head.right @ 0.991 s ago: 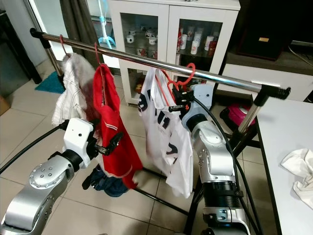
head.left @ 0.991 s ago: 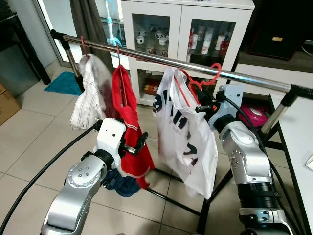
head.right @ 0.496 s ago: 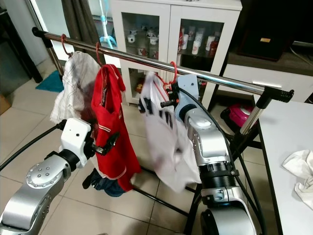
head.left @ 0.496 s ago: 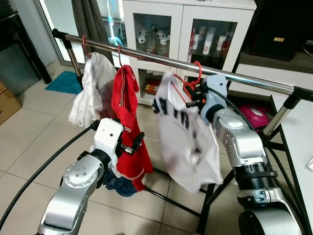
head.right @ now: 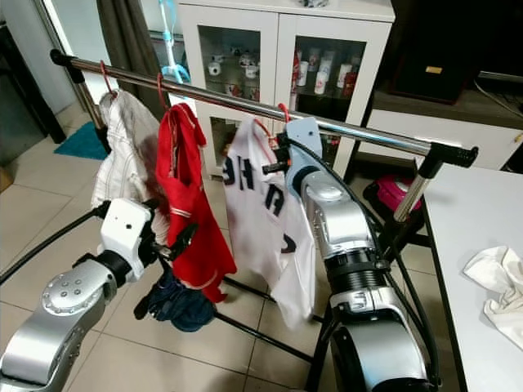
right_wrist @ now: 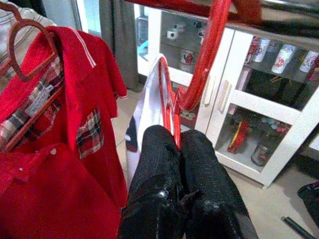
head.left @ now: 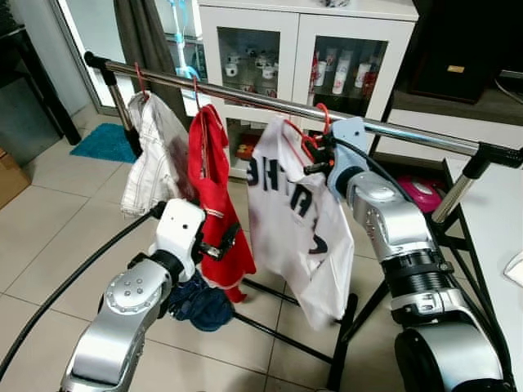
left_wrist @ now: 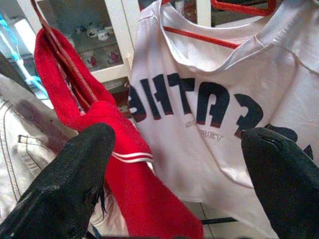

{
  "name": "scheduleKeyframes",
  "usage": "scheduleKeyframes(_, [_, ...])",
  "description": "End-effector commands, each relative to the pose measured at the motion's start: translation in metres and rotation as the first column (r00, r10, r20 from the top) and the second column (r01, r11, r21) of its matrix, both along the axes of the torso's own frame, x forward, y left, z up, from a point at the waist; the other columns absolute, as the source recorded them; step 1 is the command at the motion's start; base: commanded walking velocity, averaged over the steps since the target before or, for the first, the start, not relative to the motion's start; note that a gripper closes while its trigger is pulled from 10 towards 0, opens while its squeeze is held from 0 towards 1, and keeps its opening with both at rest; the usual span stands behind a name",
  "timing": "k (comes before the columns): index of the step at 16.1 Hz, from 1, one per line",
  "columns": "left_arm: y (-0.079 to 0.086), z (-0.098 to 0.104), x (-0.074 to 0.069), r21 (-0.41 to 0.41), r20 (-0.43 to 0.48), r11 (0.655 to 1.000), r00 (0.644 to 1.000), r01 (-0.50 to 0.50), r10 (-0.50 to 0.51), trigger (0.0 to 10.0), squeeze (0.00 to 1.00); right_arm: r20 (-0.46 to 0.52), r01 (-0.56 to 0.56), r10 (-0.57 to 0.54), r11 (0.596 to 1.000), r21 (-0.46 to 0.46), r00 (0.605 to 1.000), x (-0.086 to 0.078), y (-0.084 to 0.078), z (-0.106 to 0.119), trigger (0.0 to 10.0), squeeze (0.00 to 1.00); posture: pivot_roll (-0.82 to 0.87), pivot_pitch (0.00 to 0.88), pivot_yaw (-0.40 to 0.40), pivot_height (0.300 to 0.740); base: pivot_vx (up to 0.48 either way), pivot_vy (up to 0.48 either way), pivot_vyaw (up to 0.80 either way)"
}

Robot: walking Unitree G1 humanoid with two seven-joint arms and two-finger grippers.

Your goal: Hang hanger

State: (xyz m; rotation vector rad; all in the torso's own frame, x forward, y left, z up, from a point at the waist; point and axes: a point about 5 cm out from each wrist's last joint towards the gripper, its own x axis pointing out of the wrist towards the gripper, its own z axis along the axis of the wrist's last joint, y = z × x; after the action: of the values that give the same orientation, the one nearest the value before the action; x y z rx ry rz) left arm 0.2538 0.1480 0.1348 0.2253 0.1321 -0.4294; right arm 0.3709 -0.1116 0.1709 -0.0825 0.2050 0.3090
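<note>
Three garments hang on the steel rail (head.left: 245,95): a pale checked shirt (head.left: 151,155), a red shirt (head.left: 214,188) and a white tee (head.left: 298,216). Right claw (head.left: 317,157) is pinched tight on the red hanger (right_wrist: 199,74) carrying the tee, hook over the rail. Left claw (left_wrist: 174,164) is spread wide, low near the red shirt.
</note>
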Motion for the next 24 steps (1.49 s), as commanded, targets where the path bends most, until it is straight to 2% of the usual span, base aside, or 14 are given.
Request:
scheduleKeyframes(1, [0.003,0.002,0.002,0.014,0.005,1.000,1.000,0.003,-0.003,10.0,0.00,-0.024,0.005,-0.005,1.000,0.006,1.000,-0.001,0.001,-0.006,10.0,0.87,-0.05,0.000,0.016,0.740,0.000,0.000,0.00])
scheduleKeyframes(2, [0.006,0.001,0.001,0.024,-0.002,1.000,1.000,0.005,-0.005,10.0,0.00,-0.028,0.018,-0.017,1.000,0.004,0.999,0.000,-0.001,-0.007,10.0,1.00,-0.05,0.000,0.016,0.740,0.000,0.000,0.00])
scheduleKeyframes(6, [0.000,0.000,-0.003,0.017,-0.040,0.993,0.992,0.120,-0.119,10.0,0.00,-0.035,0.050,-0.050,0.999,-0.013,0.998,0.009,-0.010,-0.003,10.0,1.00,-0.06,0.000,0.022,0.740,0.000,0.000,0.00])
scheduleKeyframes(7, [-0.005,0.002,-0.009,0.009,-0.057,0.978,0.976,0.210,-0.209,10.0,0.00,-0.035,0.063,-0.064,0.998,-0.029,0.997,0.015,-0.015,0.003,10.0,1.00,-0.06,0.000,0.019,0.740,0.000,0.000,0.00])
scheduleKeyframes(11, [-0.004,0.002,-0.018,0.005,-0.092,0.959,0.955,0.284,-0.282,10.0,0.00,-0.035,0.075,-0.076,0.996,-0.041,0.996,0.020,-0.022,0.012,10.0,1.00,-0.05,0.000,0.005,0.740,0.000,0.000,0.00])
scheduleKeyframes(13, [-0.001,0.001,-0.021,0.015,-0.109,0.954,0.949,0.301,-0.297,10.0,0.00,-0.066,0.069,-0.073,0.996,-0.059,0.995,0.024,-0.024,0.011,10.0,0.02,-0.06,0.000,0.005,0.740,0.000,0.000,0.00])
scheduleKeyframes(17, [0.000,0.002,-0.021,0.019,-0.114,0.951,0.945,0.309,-0.305,10.0,0.00,-0.108,0.035,-0.042,0.997,-0.064,0.993,0.028,-0.022,0.007,10.0,0.00,-0.06,0.000,0.002,0.740,0.000,0.000,0.00])
scheduleKeyframes(18, [0.000,0.002,-0.021,0.019,-0.115,0.950,0.945,0.311,-0.307,10.0,0.00,-0.112,0.035,-0.041,0.998,-0.061,0.993,0.028,-0.022,0.007,7.8,0.00,-0.06,0.000,0.002,0.740,0.000,0.000,0.00])
scheduleKeyframes(19, [0.000,0.002,-0.021,0.021,-0.117,0.949,0.944,0.314,-0.309,10.0,0.00,-0.119,0.035,-0.041,0.998,-0.054,0.992,0.030,-0.022,0.006,0.0,0.00,-0.06,0.000,0.002,0.740,0.000,0.000,0.00])
scheduleKeyframes(24, [0.003,0.001,-0.022,0.032,-0.123,0.949,0.943,0.314,-0.308,10.0,0.00,-0.119,0.015,-0.020,0.999,-0.042,0.993,0.032,-0.021,0.007,0.0,0.00,-0.05,0.000,0.001,0.740,0.000,0.000,0.00])
